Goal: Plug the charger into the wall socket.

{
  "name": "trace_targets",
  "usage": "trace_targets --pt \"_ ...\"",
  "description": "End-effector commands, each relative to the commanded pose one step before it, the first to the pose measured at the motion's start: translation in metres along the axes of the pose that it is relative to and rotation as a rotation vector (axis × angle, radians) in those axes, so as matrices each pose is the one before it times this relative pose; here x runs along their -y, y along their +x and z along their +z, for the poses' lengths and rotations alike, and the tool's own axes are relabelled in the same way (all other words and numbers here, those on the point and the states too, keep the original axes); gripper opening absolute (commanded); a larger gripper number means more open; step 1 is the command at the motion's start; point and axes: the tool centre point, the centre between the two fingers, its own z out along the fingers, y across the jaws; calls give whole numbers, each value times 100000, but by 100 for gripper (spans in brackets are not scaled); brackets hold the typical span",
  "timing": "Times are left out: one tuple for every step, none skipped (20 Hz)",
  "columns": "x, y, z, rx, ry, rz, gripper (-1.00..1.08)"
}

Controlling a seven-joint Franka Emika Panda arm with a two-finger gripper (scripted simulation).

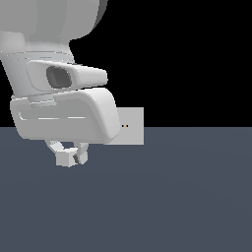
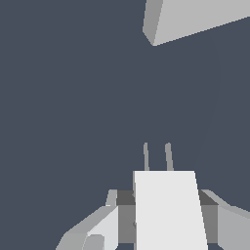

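white charger (image 2: pixel 168 210) sits clamped between the pincer (image 1: pixel 69 157) fingers, prongs protruding.

The wall socket (image 1: pixel 132 126) stands upright on the floor (image 1: pixel 172 197), partly hidden behind the arm (image 1: pixel 59 98). To the exterior view's left of the socket and nearer the camera, the gripper (image 1: pixel 69 156) holds the charger (image 1: pixel 65 158) above the floor, well apart from the socket.

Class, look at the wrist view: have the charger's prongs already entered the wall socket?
No. The charger, held in the claw, has its prongs over bare floor, apart from the wall socket.
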Motion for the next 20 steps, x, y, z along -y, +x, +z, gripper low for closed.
trace_targets --pt "-1055 811 -434 -201 1562 -4337 -100" --pt "-401 311 -160 -44 592 -1664 -100" --pt "-393 308 -157 -42 580 -1633 -100" --pt "-377 297 -150 -39 555 -1563 -100" --pt "-357 283 -142 -34 526 -1482 -100" --pt "-340 271 -135 -30 501 -1412 -100" --pt "-325 260 -128 -26 479 -1349 -100" --pt "-312 250 -123 -22 460 -1293 -100" --pt "-300 241 -118 -18 444 -1246 -100" --pt "-290 234 -113 -14 430 -1202 -100" --pt "-280 226 -109 -10 418 -1166 -100" --pt "-272 220 -105 -6 407 -1133 -100" --pt "-265 215 -102 -3 398 -1104 -100" --pt "-259 210 -99 1 391 -1079 -100" --pt "-254 206 -96 5 384 -1056 -100" --pt "-248 202 -94 8 380 -1040 -100" --pt "-245 199 -92 12 375 -1023 -100" --pt "-242 196 -90 16 372 -1010 -100" --pt "-238 194 -88 19 371 -1001 -100" --pt "-233 189 -85 23 364 -977 -100"
